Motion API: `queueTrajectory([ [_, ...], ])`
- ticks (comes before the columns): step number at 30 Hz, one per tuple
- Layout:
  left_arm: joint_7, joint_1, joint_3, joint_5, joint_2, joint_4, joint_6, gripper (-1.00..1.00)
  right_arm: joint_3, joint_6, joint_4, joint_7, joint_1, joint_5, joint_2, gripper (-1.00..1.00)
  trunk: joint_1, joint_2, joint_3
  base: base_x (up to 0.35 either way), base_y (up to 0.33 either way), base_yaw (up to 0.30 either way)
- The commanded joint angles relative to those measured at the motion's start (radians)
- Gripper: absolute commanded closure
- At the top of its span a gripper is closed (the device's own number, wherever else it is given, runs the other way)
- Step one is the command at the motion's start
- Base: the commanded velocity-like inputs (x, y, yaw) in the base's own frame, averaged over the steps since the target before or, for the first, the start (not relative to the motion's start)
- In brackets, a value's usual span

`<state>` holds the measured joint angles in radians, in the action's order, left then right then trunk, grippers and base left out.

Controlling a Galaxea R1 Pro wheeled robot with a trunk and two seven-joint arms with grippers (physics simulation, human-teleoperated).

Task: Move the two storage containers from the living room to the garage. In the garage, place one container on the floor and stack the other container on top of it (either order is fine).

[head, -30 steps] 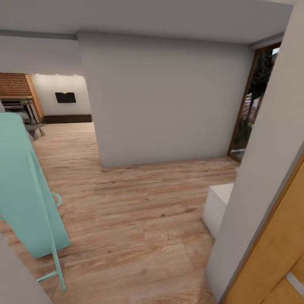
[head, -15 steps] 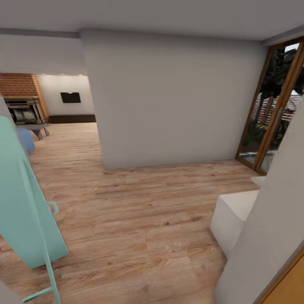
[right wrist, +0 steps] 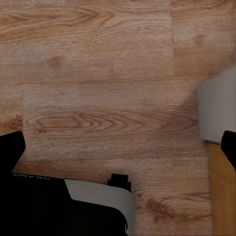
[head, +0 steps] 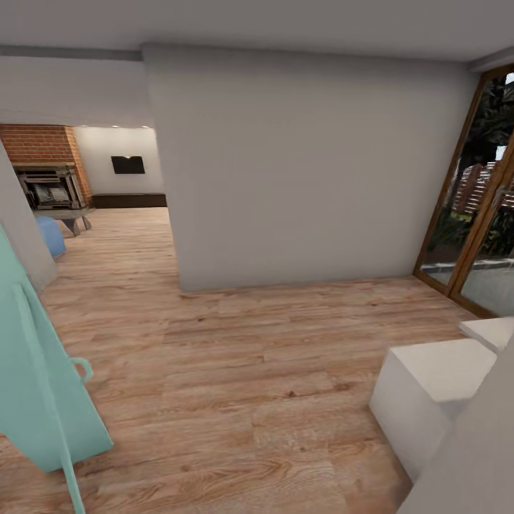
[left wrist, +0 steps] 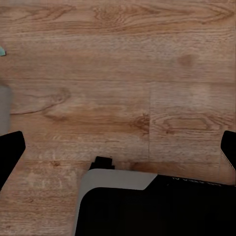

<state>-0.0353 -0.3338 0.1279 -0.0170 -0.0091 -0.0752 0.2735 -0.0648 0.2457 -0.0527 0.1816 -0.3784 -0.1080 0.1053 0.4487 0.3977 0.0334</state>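
Your left gripper [left wrist: 118,147] is spread wide, holding nothing, pointing down at wood-plank floor [left wrist: 118,73]. Your right gripper [right wrist: 118,147] is the same, fingers far apart, empty, over planks beside a white wall edge [right wrist: 219,108]. Living room with brick fireplace [head: 43,168] and wall TV [head: 128,165] lies ahead left, past a mint-green board [head: 36,378].

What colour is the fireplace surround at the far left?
Red-orange brick, around a dark grey firebox; the fireplace shows best in the head view.
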Motion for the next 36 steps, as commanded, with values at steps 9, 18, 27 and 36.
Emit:
queueTrajectory([
  [9, -0.002, -0.002, 0.004, -0.001, 0.0, -0.005, 0.009, -1.0, -0.007, 0.007, -0.004, 0.001, -0.002, -0.01, 0.001, -1.0, 0.001, 0.002, 0.002, 0.326, 0.0, 0.204],
  [18, -0.002, -0.002, 0.004, -0.001, 0.0, -0.005, 0.01, -1.0, -0.007, 0.007, -0.004, 0.001, -0.002, -0.01, 0.001, -1.0, 0.001, 0.002, 0.002, 0.326, 0.0, 0.243],
  [27, -0.002, -0.002, 0.004, -0.001, 0.0, -0.005, 0.009, -1.0, -0.007, 0.007, -0.004, 0.001, -0.002, -0.01, 0.001, -1.0, 0.001, 0.002, 0.002, 0.326, 0.0, 0.044],
  [36, -0.002, -0.002, 0.004, 0.0, 0.0, -0.005, 0.008, -1.0, -0.006, 0.007, -0.004, 0.001, -0.002, -0.011, 0.001, -1.0, 0.001, 0.002, 0.002, 0.326, 0.0, 0.135],
])
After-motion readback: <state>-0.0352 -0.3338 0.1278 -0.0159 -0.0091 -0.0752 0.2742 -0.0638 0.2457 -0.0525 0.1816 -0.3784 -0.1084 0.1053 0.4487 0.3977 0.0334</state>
